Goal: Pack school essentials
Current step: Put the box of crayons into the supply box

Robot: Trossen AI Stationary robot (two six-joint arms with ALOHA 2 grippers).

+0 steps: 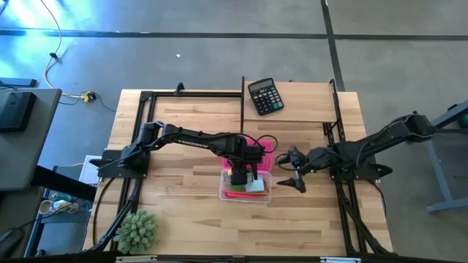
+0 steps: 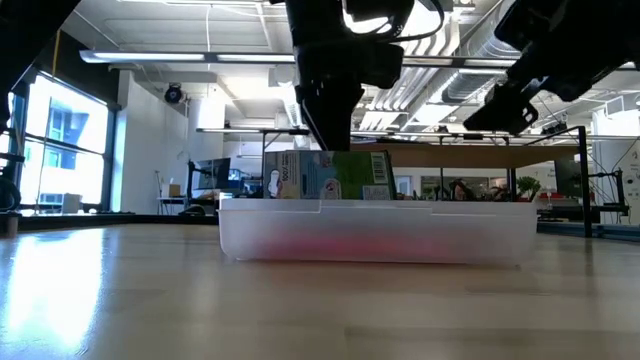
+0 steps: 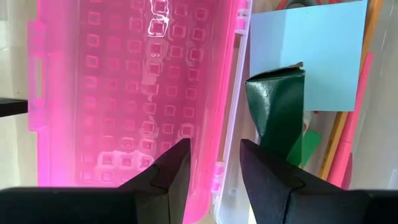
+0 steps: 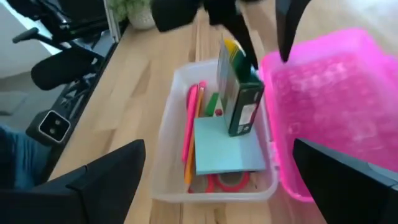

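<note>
Crayon box (image 4: 239,93) upright in clear case (image 4: 171,124), beneath left gripper (image 3: 211,168) jaws

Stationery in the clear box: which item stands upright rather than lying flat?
The green crayon box; it stands on its long narrow side atop the light-blue notepad, while the pencils lie flat.

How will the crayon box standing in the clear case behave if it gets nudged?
Likely to tip: the crayon box stands on its long narrow side, on the blue notepad in the clear case. Probably light and a bit crushable, since it looks like thin card. The left gripper hangs just above it, fingers apart, so a sideways brush could topple it.
</note>
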